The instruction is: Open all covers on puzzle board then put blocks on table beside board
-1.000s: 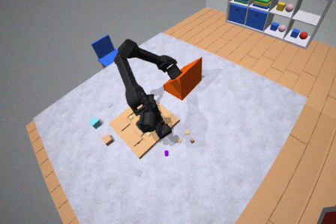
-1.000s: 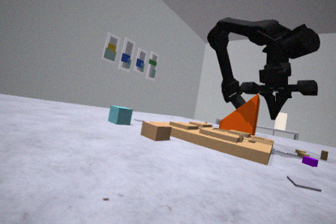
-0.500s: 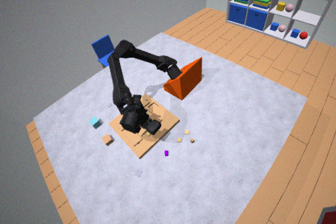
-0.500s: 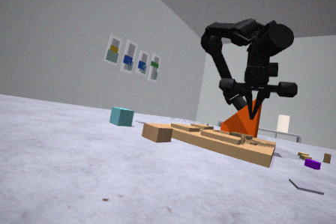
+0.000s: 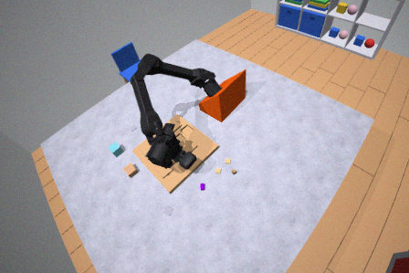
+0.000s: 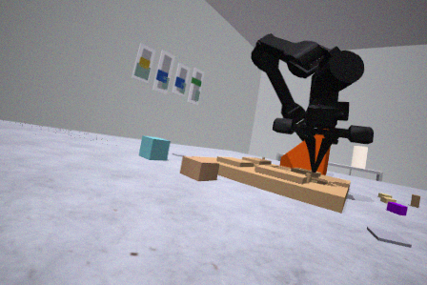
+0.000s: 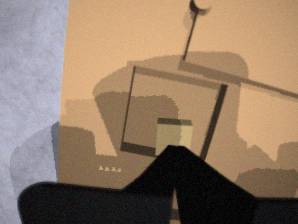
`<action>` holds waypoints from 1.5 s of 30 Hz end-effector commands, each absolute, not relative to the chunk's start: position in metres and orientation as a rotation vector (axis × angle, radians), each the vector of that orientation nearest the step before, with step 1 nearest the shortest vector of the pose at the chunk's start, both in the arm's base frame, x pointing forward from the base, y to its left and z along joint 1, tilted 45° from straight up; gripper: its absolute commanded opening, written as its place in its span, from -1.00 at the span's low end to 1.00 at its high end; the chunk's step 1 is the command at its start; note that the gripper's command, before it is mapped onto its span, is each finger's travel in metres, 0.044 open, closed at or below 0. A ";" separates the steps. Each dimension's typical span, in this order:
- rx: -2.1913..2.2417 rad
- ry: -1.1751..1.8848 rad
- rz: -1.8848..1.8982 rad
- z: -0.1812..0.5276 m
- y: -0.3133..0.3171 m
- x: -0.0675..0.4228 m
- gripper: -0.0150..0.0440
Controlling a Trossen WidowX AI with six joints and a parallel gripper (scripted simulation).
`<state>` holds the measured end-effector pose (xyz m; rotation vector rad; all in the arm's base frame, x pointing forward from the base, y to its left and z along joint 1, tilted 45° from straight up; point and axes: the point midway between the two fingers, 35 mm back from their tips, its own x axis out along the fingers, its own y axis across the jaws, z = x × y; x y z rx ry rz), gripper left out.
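The tan puzzle board [image 5: 204, 148] [image 6: 291, 188] [image 7: 100, 45] lies on the grey mat. My gripper [image 5: 179, 158] [image 6: 315, 169] [image 7: 175, 153] is shut with nothing between its fingers; its tips point down onto the board. In the wrist view the tips sit right at a pale yellow block [image 7: 174, 134] that rests in a dark-rimmed square well [image 7: 127, 112]. A thin swivel cover [image 7: 235, 81] on a pin [image 7: 200, 6] lies turned aside behind the well. Two pale blocks [image 5: 218, 170] [image 5: 226, 161], a brown block [image 5: 234, 171] [image 6: 416, 200] and a purple block [image 5: 203, 186] [image 6: 396, 208] lie on the mat beside the board.
A cyan cube [image 5: 116, 149] [image 6: 154, 148] and a tan cube [image 5: 131, 170] [image 6: 200, 168] sit left of the board. An orange wedge [image 5: 225, 96] [image 6: 297, 156] stands behind it, with a blue chair [image 5: 125, 59] and a shelf [image 5: 335, 9] further off. A thin grey plate [image 6: 388, 237] lies on the mat.
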<state>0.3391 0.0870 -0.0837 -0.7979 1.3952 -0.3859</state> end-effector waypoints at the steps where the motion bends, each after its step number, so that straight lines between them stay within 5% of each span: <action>1: -0.812 1.395 -0.386 -0.088 0.082 0.338 -0.49; 45: -0.810 1.393 -0.388 -0.101 0.079 0.354 -0.49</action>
